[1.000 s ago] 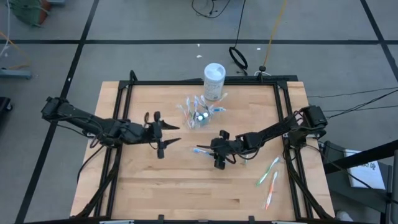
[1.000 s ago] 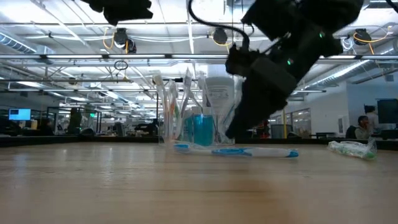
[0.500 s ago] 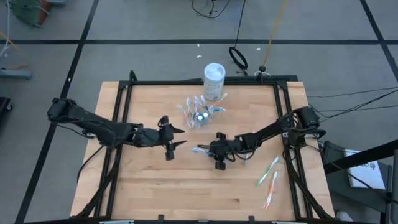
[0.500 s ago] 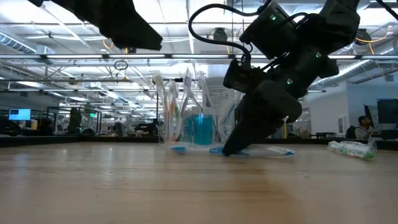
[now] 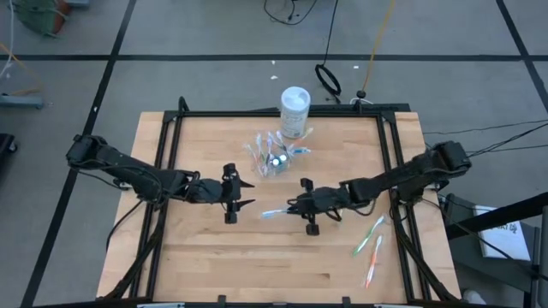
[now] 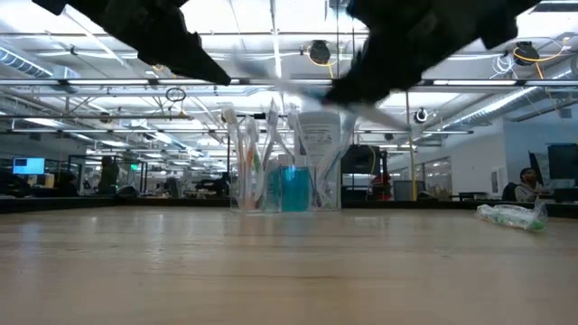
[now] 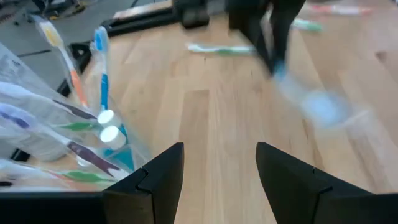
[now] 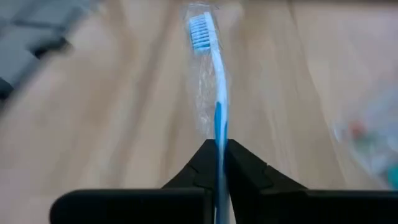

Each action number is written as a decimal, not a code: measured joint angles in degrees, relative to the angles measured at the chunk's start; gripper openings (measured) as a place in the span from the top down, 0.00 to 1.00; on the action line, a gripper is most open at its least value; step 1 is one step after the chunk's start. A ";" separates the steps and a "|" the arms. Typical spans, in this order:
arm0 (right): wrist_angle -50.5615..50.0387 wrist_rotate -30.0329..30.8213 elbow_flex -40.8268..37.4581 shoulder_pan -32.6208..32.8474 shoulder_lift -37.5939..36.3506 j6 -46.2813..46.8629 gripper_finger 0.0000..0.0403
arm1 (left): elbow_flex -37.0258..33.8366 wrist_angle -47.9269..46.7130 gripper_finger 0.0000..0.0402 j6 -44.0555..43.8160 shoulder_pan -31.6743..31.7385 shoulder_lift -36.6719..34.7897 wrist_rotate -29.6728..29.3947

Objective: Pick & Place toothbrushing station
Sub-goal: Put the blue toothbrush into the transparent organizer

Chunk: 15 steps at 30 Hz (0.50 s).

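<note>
A clear plastic cup (image 5: 274, 159) holding several toothbrushes and a teal tube stands upright on the table's far middle; it also shows in the low view (image 6: 282, 181) and the left wrist view (image 7: 74, 130). My right gripper (image 5: 293, 208) is shut on a blue-handled toothbrush (image 5: 272, 213) in a clear wrapper, near the table's middle. My left gripper (image 5: 238, 195) is open and empty, left of that toothbrush and nearer than the cup; its fingers (image 7: 217, 177) point toward the right arm. My right gripper pinches the toothbrush's blue handle (image 8: 218, 138) between its two fingers. The brush runs on forward from the fingers, its bristle head (image 8: 199, 30) at the free end, pointing toward the table's left. It is lifted clear of the table (image 6: 312, 90), roughly level.
A white cylindrical tub (image 5: 295, 111) stands at the table's far edge behind the cup. Two more toothbrushes (image 5: 369, 234) (image 5: 373, 261) lie near the table's right front. A wrapped item (image 6: 511, 216) lies at the right in the low view. A black frame (image 5: 390, 154) borders the table.
My right gripper has come down onto the blue toothbrush lying on the table, taken hold of it and lifted it clear. My left gripper has moved toward the table's right, closer to the toothbrush, staying open.
</note>
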 joint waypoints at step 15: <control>19.37 5.41 0.05 0.77 -0.44 -10.41 0.97 | -0.01 21.93 0.48 15.77 -0.54 4.06 12.67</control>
